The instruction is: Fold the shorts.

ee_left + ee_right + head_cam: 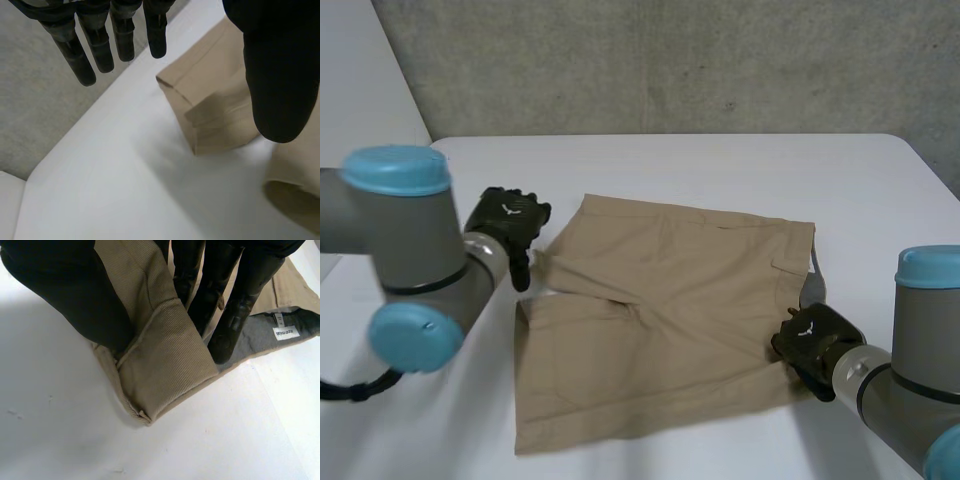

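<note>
A pair of tan cotton shorts [660, 320] lies spread flat on the white table [720, 160], roughly in its middle, with the two leg openings towards the robot's left and the waistband towards its right; a grey concrete wall [670, 60] stands behind the table. The left hand [508, 225] is at the leg-hem side of the shorts, beside the gap between the two legs. In its wrist view the left hand's fingers [97, 47] hang straight and relaxed above bare table while the thumb [280, 75] sits over a hemmed leg corner [215, 95]; nothing is grasped, so this hand is released. The right hand [812, 338] is at the near waistband corner. In its wrist view the thumb [65, 295] and the fingers [235, 315] pinch a turned-up fold of the waistband [165, 355] between them, raised off the table. Beside the fingertips the grey inner lining shows, carrying a small white label [286, 333].
</note>
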